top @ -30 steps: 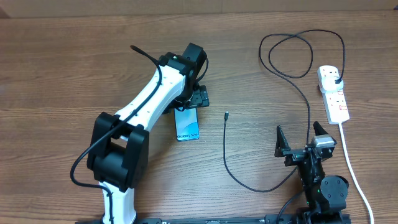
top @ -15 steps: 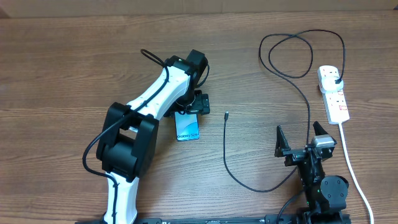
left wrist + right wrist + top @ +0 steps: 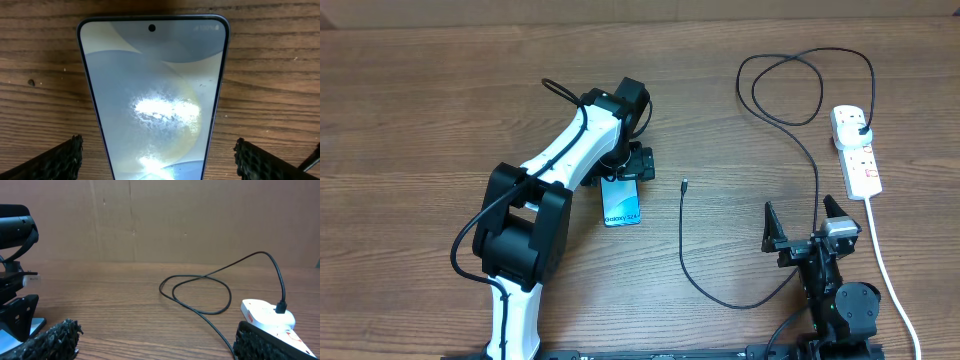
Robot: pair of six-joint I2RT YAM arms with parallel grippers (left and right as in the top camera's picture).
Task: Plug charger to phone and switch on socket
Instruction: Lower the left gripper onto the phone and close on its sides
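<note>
The phone (image 3: pixel 622 204) lies flat on the table with its light blue screen lit and fills the left wrist view (image 3: pixel 152 95). My left gripper (image 3: pixel 627 165) is open over the phone's far end, one finger on each side of it (image 3: pixel 157 160), not touching. The charger cable (image 3: pixel 812 150) runs from its small tip (image 3: pixel 685 185), right of the phone, in loops to a black plug (image 3: pixel 861 131) in the white socket strip (image 3: pixel 856 150). My right gripper (image 3: pixel 802 222) is open and empty near the front edge; its view shows the cable (image 3: pixel 200 292) and socket (image 3: pixel 267 317).
The socket's thick white cord (image 3: pixel 885 265) runs down the right side to the front edge, just right of the right arm's base (image 3: pixel 840 305). A cardboard wall (image 3: pixel 165 220) stands behind the table. The left arm (image 3: pixel 545 190) stretches diagonally over the left half.
The left arm has swung its elbow and lowered slightly over the phone's far end. The phone, cable, socket and right arm have not moved.
</note>
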